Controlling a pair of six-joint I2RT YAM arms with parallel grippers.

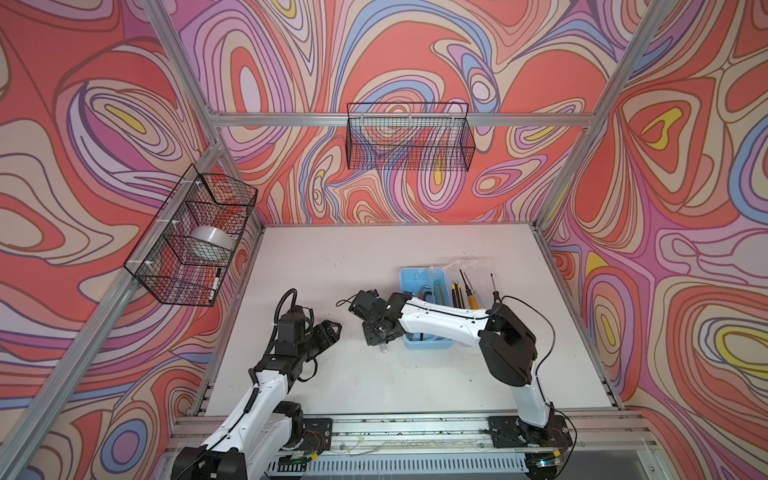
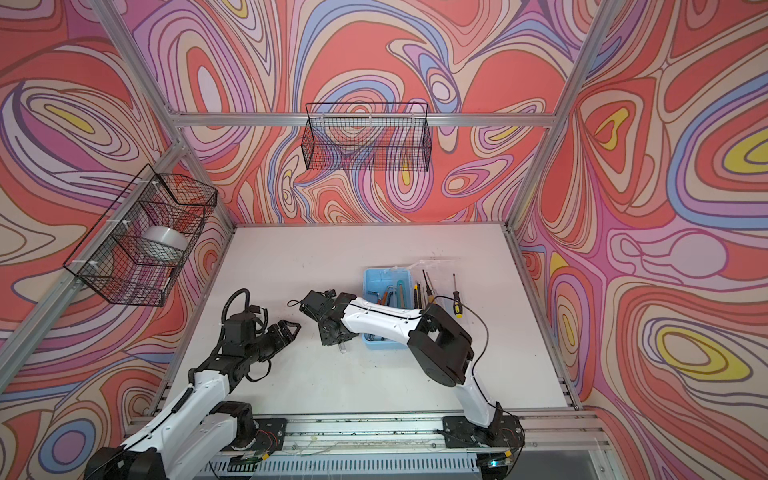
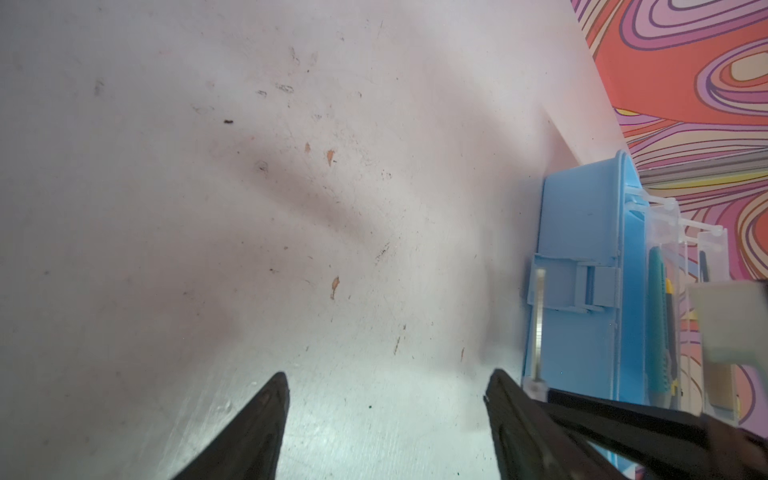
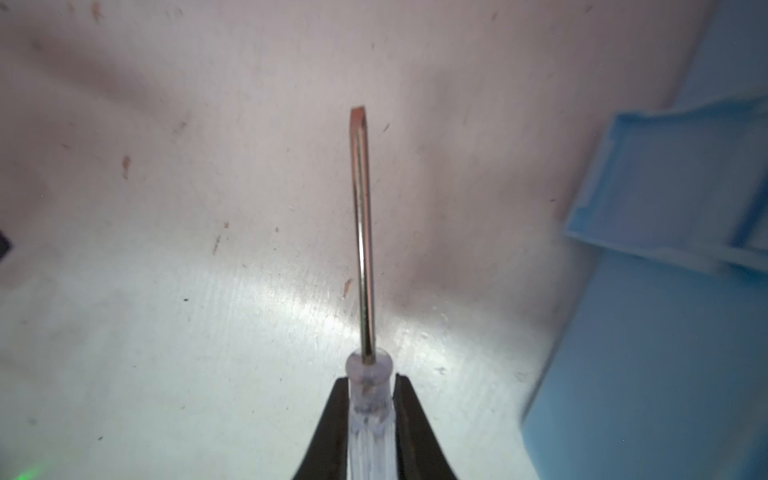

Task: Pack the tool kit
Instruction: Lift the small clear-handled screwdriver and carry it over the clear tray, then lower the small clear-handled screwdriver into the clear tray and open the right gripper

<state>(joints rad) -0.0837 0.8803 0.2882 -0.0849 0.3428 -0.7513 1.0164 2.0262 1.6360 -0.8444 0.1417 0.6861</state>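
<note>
Swirled walls of pink, red and purple close in a white bench (image 1: 332,266), scuffed and dotted with small orange flecks. On its right half sits the box (image 1: 408,277), light blue, with its clear lid (image 1: 471,266) swung open to the right. Inside the box lie hex keys (image 1: 424,291) and a knife (image 1: 439,291). Several screwdrivers (image 1: 473,297) lie side by side on the lid, just right of the box, tips pointing far.

The right arm (image 1: 436,324) reaches left across the near part of the box. The right hand (image 4: 370,382) is clamped on the handle of a clear screwdriver (image 4: 362,232), whose flat-tipped shaft sticks out beyond the fingers. In both top views this hand is just left of the box, by its near left corner. In the left wrist view the shaft runs along the box's outer wall, beside the latch. Whether it touches the wall I cannot tell.

The left hand (image 3: 386,382) is empty, its fingers spread wide over bare bench. It is left of the right hand and apart from it.

2 black wire baskets hang on the walls. 1 is on the far wall (image 1: 409,137). 1 is on the left (image 1: 166,286), holding a white bowl (image 1: 210,241) and a marker (image 1: 216,283).
</note>
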